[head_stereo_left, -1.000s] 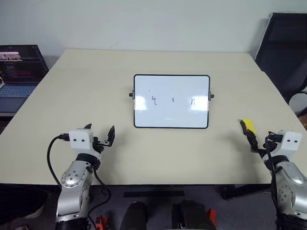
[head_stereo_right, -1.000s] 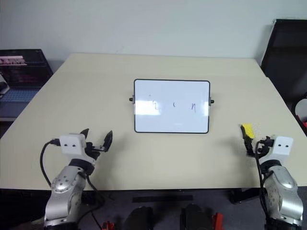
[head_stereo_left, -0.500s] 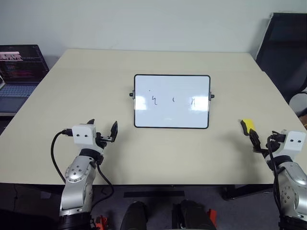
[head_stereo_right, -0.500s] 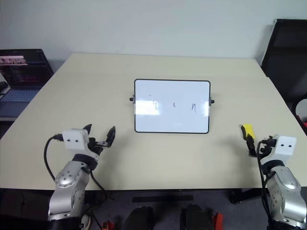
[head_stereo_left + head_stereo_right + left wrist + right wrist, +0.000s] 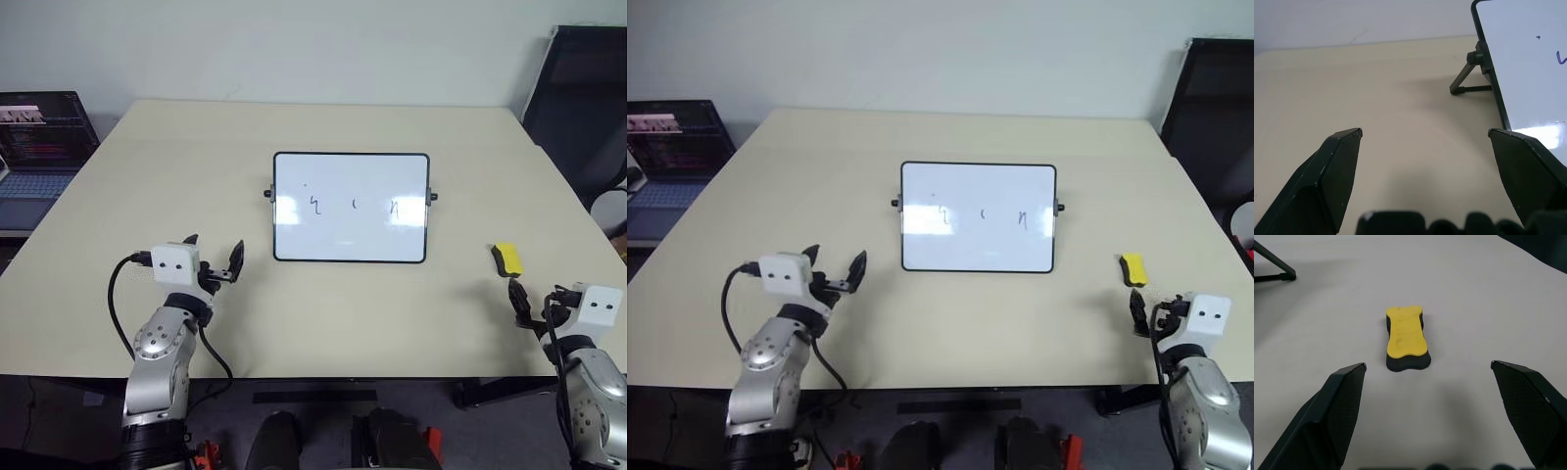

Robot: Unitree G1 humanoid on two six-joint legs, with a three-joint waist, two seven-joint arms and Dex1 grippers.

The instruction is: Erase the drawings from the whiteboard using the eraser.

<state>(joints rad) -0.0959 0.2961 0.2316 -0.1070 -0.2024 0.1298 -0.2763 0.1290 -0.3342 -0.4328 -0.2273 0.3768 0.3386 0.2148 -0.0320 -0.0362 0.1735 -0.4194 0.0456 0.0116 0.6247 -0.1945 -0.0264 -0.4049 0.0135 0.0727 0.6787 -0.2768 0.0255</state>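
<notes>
Beige table [image 5: 323, 323] seen from above my arms. Near its centre stands the whiteboard [image 5: 351, 230], glossy white w/ thin black frame, propped upright on a small black stand [image 5: 1465, 84] behind it. Across the board's middle sit the drawings [image 5: 354, 205]: three faint dark squiggles in a row, left, centre, right.

My left gripper [image 5: 217, 259] hovers over the table to the left of the board's lower left corner, near it but apart. Its two black fingers [image 5: 1334, 171] are spread wide, nothing between them. In the left wrist view the board's left edge and one squiggle show just past my far finger.

The eraser [image 5: 506, 258] lies flat on the table well to the right of the board: small yellow block, dark underside, waisted like a bone. My right gripper [image 5: 1146, 311] sits near the table's front edge on the right, just short of the eraser, not touching it. Jaws released, wide apart, empty. In the right wrist view the eraser [image 5: 1405, 338] lies straight ahead, centred between my two fingers [image 5: 1337, 411], long side pointing away.

A laptop [image 5: 39, 147], screen lit, is off the table's left side; a black chair [image 5: 578, 108] at far right.
</notes>
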